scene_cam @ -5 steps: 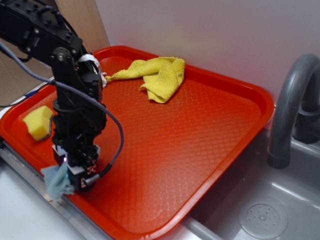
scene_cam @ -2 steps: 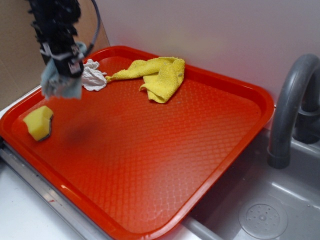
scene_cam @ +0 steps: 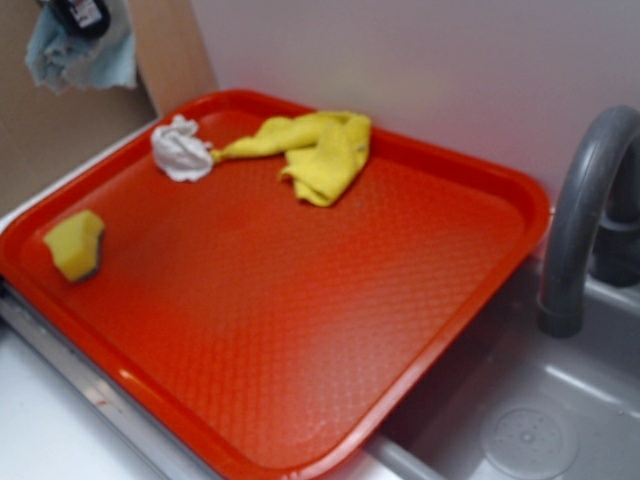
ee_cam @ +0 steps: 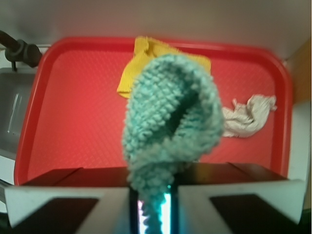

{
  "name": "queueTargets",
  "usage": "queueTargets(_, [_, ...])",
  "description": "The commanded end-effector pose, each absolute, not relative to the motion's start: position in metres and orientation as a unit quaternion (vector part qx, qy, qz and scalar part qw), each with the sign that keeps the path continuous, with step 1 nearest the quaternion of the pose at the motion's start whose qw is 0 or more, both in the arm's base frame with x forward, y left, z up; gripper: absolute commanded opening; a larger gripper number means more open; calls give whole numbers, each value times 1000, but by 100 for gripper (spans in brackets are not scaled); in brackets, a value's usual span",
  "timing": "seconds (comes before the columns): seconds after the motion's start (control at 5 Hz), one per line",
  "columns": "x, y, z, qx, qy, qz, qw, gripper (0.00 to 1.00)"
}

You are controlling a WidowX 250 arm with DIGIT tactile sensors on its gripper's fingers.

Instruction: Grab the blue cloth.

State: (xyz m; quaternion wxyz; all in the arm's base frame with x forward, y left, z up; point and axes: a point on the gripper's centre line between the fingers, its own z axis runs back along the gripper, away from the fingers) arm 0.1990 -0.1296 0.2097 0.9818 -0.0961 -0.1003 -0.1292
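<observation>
The grab looks done: the fingers (ee_cam: 151,204) are pinched nearly together on the blue cloth (ee_cam: 170,122), which hangs from between them, high above the red tray (ee_cam: 73,97). In the exterior view the cloth (scene_cam: 80,55) dangles at the top left corner, long axis roughly vertical, loose end pointing down. Next move, I'd judge: simply keep the pinch firm. The yellow towel (scene_cam: 320,150) lies on the tray, well below the fingers.
</observation>
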Motion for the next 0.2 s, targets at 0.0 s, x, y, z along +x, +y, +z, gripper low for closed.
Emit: queueTargets(0.0, [174,-134,224,-96,-152,-140,974,0])
